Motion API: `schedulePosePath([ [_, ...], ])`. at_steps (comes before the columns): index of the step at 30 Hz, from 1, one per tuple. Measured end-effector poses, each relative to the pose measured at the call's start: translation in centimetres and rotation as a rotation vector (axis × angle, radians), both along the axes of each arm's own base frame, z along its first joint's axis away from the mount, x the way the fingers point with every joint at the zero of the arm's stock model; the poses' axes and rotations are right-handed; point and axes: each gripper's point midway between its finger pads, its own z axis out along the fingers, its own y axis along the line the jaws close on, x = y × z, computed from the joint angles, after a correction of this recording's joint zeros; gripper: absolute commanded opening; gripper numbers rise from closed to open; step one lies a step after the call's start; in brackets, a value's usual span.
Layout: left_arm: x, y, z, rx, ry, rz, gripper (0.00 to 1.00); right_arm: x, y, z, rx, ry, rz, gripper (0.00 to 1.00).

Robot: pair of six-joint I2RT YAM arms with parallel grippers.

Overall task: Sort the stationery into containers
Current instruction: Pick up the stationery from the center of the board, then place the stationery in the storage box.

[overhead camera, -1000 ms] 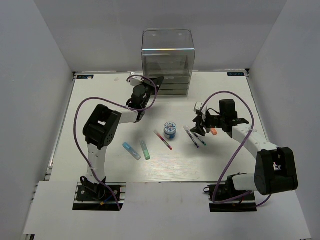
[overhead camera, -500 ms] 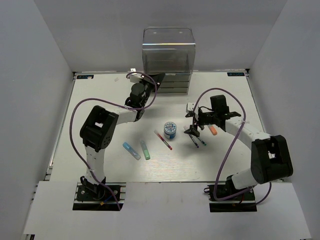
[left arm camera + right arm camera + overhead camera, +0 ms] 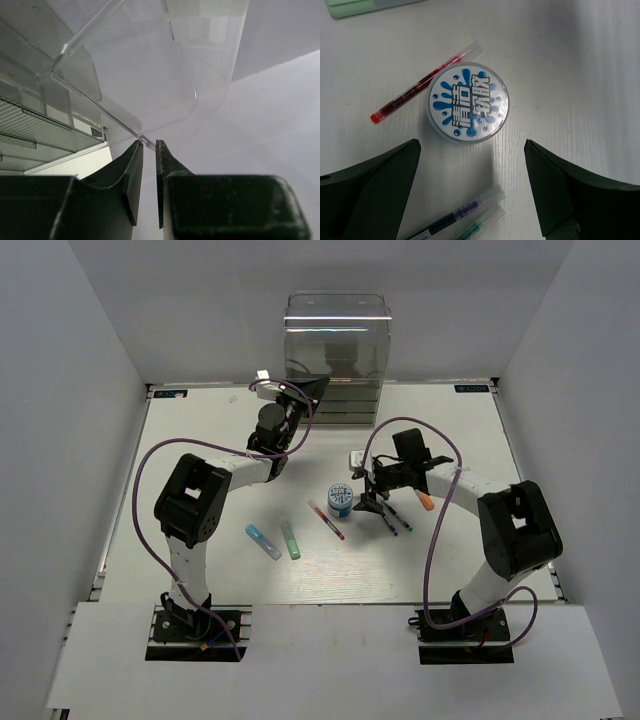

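The container (image 3: 335, 360), a tall clear box on a dark drawer base, stands at the back. My left gripper (image 3: 306, 390) is at its front left corner. In the left wrist view my left gripper (image 3: 148, 143) is shut on the thin edge of the clear cover (image 3: 145, 85). My right gripper (image 3: 368, 497) hangs open, low over the table. In the right wrist view the right gripper (image 3: 471, 145) is just below the blue-and-white jar (image 3: 468, 102). The red pen (image 3: 425, 82) lies left of the jar, and two dark pens (image 3: 455, 222) lie between the fingers.
A light-blue marker (image 3: 263, 541) and a green marker (image 3: 290, 539) lie at the front left of the white table (image 3: 200, 570). The orange-tipped marker (image 3: 427, 502) lies under the right arm. Grey walls close in both sides and the back.
The right gripper has swung left from the orange-tipped marker towards the jar and opened wide. The left gripper has risen slightly and the clear cover's top has tipped up.
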Motion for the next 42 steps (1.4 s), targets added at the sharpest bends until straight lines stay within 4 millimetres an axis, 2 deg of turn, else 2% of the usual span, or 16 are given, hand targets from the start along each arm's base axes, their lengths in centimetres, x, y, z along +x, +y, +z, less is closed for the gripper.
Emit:
schedulePosePath([
  [7, 0.0, 0.0, 0.2, -0.003, -0.006, 0.000, 0.28, 0.6, 1.5, 0.2, -0.009, -0.024, 0.026, 0.90],
  [14, -0.1, 0.0, 0.3, -0.005, -0.008, 0.000, 0.28, 0.0, 3.0, -1.1, -0.031, -0.011, 0.063, 0.90],
  [16, -0.1, 0.0, 0.3, -0.004, -0.008, 0.000, 0.28, -0.2, 3.2, -1.5, -0.040, -0.005, 0.070, 0.86],
  [17, -0.1, 0.0, 0.3, -0.005, -0.009, 0.000, 0.28, -0.3, 3.3, -1.7, -0.043, -0.002, 0.073, 0.76],
  [19, -0.1, 0.0, 0.3, -0.005, -0.009, 0.000, 0.28, -0.3, 3.5, -1.9, -0.049, -0.004, 0.079, 0.63],
  [20, -0.1, 0.0, 0.3, -0.005, -0.009, 0.000, 0.28, -0.3, 3.7, -1.9, -0.048, 0.001, 0.080, 0.47],
  [22, -0.1, 0.0, 0.3, -0.005, -0.009, -0.001, 0.28, 0.0, 3.8, -1.8, -0.056, 0.007, 0.076, 0.31],
  [23, -0.1, 0.0, 0.3, -0.005, -0.009, -0.001, 0.28, 0.1, 3.8, -1.8, -0.057, 0.008, 0.076, 0.21],
  [29, -0.1, 0.0, 0.5, -0.006, -0.011, -0.001, 0.28, 0.3, 3.8, -1.4, -0.060, 0.007, 0.067, 0.10],
  [32, -0.2, 0.1, 0.8, -0.009, -0.017, -0.001, 0.28, 1.6, 3.8, -0.2, -0.052, -0.062, 0.024, 0.07],
  [42, -0.3, 0.1, 1.0, -0.009, -0.019, -0.003, 0.28, 9.5, 3.3, 7.9, 0.046, -0.504, -0.191, 0.04],
])
